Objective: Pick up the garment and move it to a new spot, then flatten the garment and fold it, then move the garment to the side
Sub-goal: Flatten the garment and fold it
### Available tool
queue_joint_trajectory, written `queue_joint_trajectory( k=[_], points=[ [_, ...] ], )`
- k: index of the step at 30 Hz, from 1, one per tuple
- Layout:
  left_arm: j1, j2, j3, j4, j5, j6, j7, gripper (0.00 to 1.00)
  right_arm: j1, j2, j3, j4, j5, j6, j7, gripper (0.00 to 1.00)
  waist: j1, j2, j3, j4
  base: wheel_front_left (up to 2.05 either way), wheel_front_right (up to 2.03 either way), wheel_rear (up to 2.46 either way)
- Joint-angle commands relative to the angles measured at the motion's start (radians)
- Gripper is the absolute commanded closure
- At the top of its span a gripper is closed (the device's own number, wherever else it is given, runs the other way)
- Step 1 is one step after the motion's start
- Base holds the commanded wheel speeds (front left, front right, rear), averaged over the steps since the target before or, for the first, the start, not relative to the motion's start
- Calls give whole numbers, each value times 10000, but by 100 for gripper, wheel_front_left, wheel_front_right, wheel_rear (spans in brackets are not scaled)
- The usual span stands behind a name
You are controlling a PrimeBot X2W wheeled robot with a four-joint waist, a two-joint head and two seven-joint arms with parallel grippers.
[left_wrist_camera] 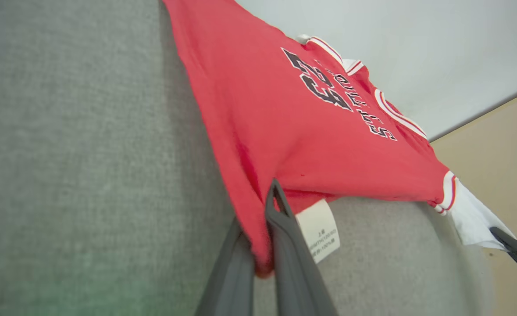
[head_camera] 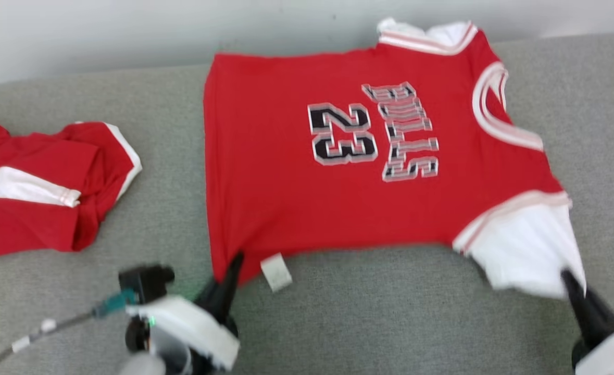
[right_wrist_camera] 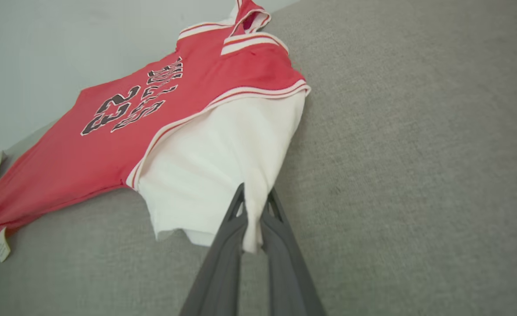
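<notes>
Left end effector (head_camera: 233,268) is clamped on the near hem corner of the garment (head_camera: 286,198), just beside its small white tag (head_camera: 276,273); the right end effector (right_wrist_camera: 254,202) is clamped on the white sleeve end. The garment lies spread print-up on the grey fabric surface (head_camera: 390,312). A crumpled red-and-white cloth (head_camera: 41,182) lies apart at the left.

Plain indoor room, home or lab unclear: grey fabric-covered surface (head_camera: 390,317) against a pale wall (head_camera: 103,31).

The right gripper (right_wrist_camera: 255,193) pinches the white sleeve (right_wrist_camera: 214,162) of the garment (right_wrist_camera: 87,153) on grey upholstery (right_wrist_camera: 416,153).
</notes>
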Motion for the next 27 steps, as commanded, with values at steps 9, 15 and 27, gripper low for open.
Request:
queue_joint_trajectory(
  k=[9, 15, 27],
  points=[
    [3401, 377, -608, -2083, -335, 1020, 1104, 100, 3316, 383, -294, -768, -288, -5, 150, 100, 4, 0, -604, 372, 0, 0, 0],
    [4223, 835, -565, -3409, -312, 1975, 1995, 100, 4015, 444, -593, -1642, -214, -5, 406, 100, 4, 0, -605, 546, 0, 0, 0],
    [1957, 1304, -595, -4955, -1181, 3084, 5804, 100, 1353, -293, -731, -2346, -228, -5, 2670, 100, 4, 0, 14, 886, 0, 0, 0]
  ],
)
